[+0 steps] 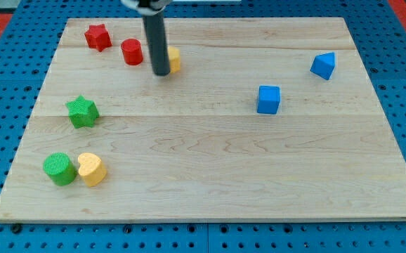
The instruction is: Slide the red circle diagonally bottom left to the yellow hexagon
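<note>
The red circle stands on the bench near the view's top left, between the red star on its left and my rod on its right. My tip rests on the bench just beside the circle on its right, and directly in front of the yellow hexagon, which the rod partly hides; only the hexagon's right portion shows. I carry no gripper, so nothing opens, closes or holds; the tip contacts no block that I can confirm. I judge the circle to be a light, rigid, short cylinder with a flat base, likely to slide easily on the smooth wood and unlikely to tip. Its round wall gives no flat face, so an off-centre push will likely deflect it sideways; the contact line should pass through its centre. The circle already lies left of the hexagon and slightly above it, so contact belongs on the circle's upper wall, pushing it down the view to a spot below and left of the hexagon. The green star, green cylinder, yellow heart and two blue blocks lie well apart.
</note>
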### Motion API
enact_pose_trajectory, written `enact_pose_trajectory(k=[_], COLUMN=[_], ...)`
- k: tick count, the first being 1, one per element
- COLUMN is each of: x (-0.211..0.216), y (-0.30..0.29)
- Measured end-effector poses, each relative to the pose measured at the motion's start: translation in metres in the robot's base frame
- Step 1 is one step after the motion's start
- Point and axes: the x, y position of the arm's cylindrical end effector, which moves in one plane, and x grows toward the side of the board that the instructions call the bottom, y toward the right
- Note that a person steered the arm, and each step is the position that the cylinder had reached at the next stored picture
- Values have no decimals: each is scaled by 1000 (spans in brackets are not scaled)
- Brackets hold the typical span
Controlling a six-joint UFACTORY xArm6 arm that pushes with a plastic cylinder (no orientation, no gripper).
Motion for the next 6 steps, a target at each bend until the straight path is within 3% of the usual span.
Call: enact_pose_trajectory(k=[1,3,6], x=[-43,-62,-56], y=[8,41,-78])
